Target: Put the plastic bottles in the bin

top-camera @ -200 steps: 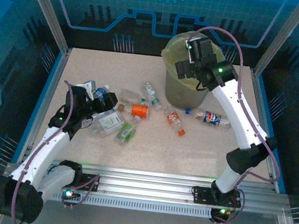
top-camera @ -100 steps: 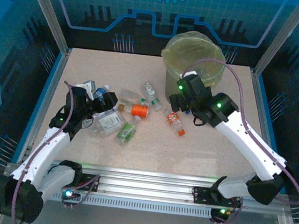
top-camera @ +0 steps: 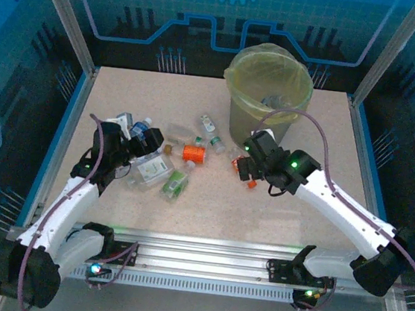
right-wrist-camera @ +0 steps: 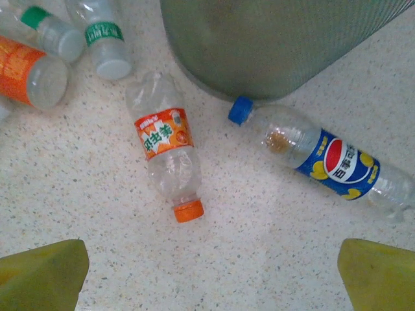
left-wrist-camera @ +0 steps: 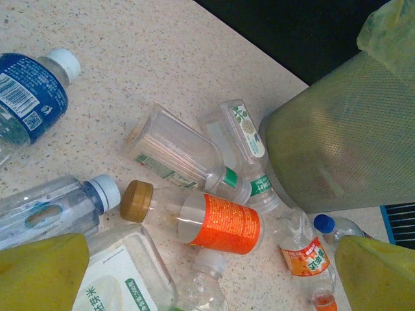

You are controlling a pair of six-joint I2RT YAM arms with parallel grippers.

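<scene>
The right gripper (right-wrist-camera: 209, 275), jaws spread wide and empty, is hovering over the orange-capped bottle (right-wrist-camera: 165, 152) lying just beside the bin (right-wrist-camera: 279, 39), and it should be straddling the labelled middle crosswise before closing, so nothing is rolling away.

Same build both sides. The left arm (top-camera: 62, 210) and right arm (top-camera: 340, 212) have white link shells, black joint housings and black bases. There's a green status LED (top-camera: 292, 164) lit on the forward joint of each arm and at each base. One mauve cable (top-camera: 302, 113) per arm, looping loose outside the links. Finger pads are yellow-green with rounded corners: left fingers (left-wrist-camera: 39, 272), right fingers (right-wrist-camera: 379, 275).
</scene>
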